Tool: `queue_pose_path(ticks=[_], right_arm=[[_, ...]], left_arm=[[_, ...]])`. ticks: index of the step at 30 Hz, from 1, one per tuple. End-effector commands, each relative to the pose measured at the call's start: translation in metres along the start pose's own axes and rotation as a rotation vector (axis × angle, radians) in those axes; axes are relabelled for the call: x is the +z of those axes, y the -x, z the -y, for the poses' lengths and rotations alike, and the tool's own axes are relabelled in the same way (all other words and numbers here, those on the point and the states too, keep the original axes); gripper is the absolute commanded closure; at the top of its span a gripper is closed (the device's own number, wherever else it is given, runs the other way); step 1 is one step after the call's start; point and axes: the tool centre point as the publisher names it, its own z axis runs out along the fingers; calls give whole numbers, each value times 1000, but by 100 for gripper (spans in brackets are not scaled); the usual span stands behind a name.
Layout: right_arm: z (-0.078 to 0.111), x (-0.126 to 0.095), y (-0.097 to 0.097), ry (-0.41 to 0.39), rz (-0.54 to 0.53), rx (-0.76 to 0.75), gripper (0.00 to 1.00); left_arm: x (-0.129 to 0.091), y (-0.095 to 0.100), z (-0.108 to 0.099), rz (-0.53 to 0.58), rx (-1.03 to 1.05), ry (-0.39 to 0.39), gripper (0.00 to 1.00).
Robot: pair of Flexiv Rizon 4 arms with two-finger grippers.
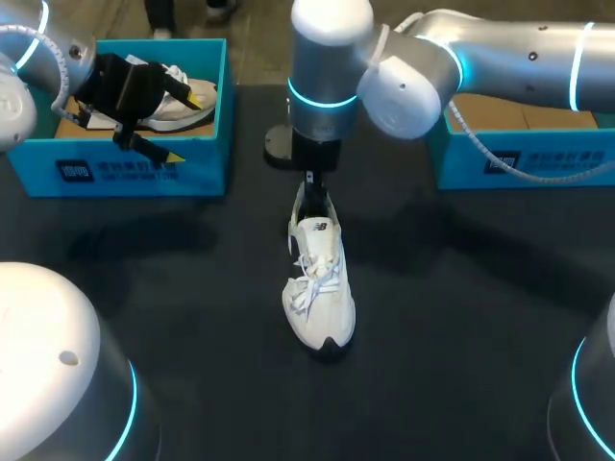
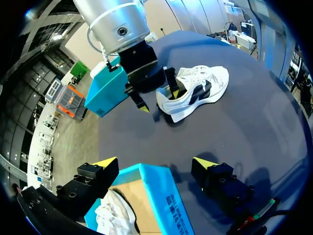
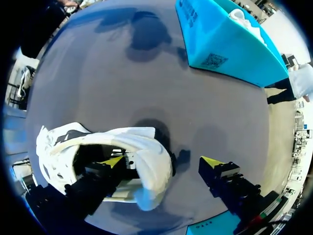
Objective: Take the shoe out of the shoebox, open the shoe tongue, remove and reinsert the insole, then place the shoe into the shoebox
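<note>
Now the shoe (image 1: 319,283) lies well apart from the shoebox (image 1: 125,168). Our right gripper (image 3: 164,162) straddles its heel, spread wide, one finger inside, clamping nothing, likely to close on it. Away from the shoe, our left gripper (image 2: 154,161) hangs spread and empty.

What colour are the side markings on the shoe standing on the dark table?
Black, on the white lace-up shoe; clearest in the left wrist view.

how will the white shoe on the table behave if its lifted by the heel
The shoe likely feels light and sits steady, flat on its sole. Its heel collar looks like soft fabric around one finger of the right tool, so it may fold and let the toe droop. The loose laces would probably dangle.
</note>
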Motion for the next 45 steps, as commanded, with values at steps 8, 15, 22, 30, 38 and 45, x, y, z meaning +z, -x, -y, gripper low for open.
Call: queue_pose_path(ticks=[8, 15, 22, 30, 38, 45], right_arm=[[-2, 19, 5, -52, -36, 38, 58], [-2, 22, 0, -68, -46, 65, 86], [-2, 0, -5, -74, -63, 105, 100], [-1, -66, -10, -25, -79, 115, 100], [2, -135, -3, 16, -102, 106, 100], [1, -172, 9, -40, -96, 78, 100]], left_arm=[[0, 0, 1, -1, 0, 4, 0], [0, 0, 1, -1, 0, 4, 0], [0, 0, 1, -1, 0, 4, 0], [0, 0, 1, -1, 0, 4, 0], [0, 0, 1, -1, 0, 4, 0], [0, 0, 1, -1, 0, 4, 0]])
